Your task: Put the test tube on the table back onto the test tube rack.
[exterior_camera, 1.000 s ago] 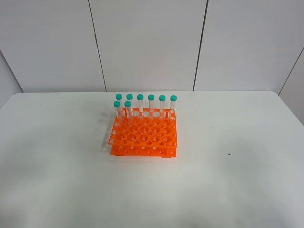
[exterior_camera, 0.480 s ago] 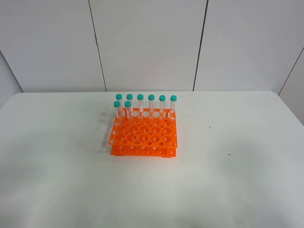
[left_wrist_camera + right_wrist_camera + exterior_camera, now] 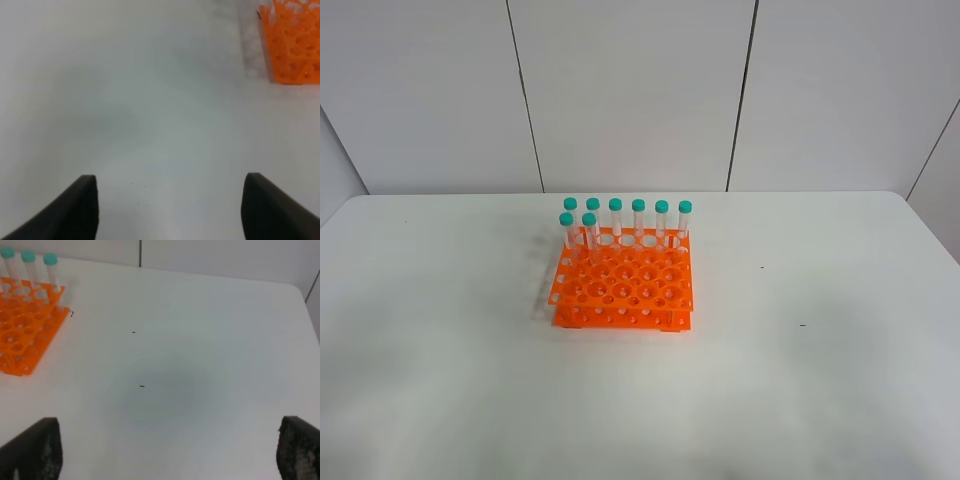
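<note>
No readable text, labels or numbers anywhere.

The test tube rack (image 3: pixel 622 286) at the centre of the high view carries no visible lettering or brand mark, and the tubes (image 3: pixel 638 222) standing in its far rows are too small for any graduation marks or printing to be made out. The table (image 3: pixel 820 380) shows only a few tiny dark specks to the right of centre, which are not characters. The wrist views show no writing either.
</note>
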`<state>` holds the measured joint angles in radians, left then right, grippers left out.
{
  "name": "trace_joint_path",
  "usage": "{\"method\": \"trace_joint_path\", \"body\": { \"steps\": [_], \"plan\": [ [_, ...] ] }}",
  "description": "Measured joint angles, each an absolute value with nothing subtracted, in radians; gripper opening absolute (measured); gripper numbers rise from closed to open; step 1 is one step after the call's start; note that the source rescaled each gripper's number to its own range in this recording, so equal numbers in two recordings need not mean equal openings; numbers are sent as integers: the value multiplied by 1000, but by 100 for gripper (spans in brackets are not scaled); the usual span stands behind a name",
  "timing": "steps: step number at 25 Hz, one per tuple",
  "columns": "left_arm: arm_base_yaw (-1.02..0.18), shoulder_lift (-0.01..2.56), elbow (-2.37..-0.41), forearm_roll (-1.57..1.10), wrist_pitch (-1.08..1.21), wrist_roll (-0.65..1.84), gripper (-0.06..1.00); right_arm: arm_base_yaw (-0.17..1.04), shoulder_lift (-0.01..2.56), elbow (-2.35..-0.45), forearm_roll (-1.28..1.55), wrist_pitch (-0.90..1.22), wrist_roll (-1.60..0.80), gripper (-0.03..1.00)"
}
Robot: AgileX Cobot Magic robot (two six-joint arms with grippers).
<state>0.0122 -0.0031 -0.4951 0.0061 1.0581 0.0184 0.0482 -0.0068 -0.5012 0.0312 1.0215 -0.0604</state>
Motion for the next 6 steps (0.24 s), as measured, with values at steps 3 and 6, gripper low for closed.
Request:
{"method": "trace_joint_path", "body": {
  "steps": [3,6],
  "plan": [
    [12,-3,-495,6,1058,18,98,48,-7,-501,31,1021,-60,96],
    [12,-3,-495,6,1058,18,98,48,-7,-501,31,1021,-60,96]
  ]
}}
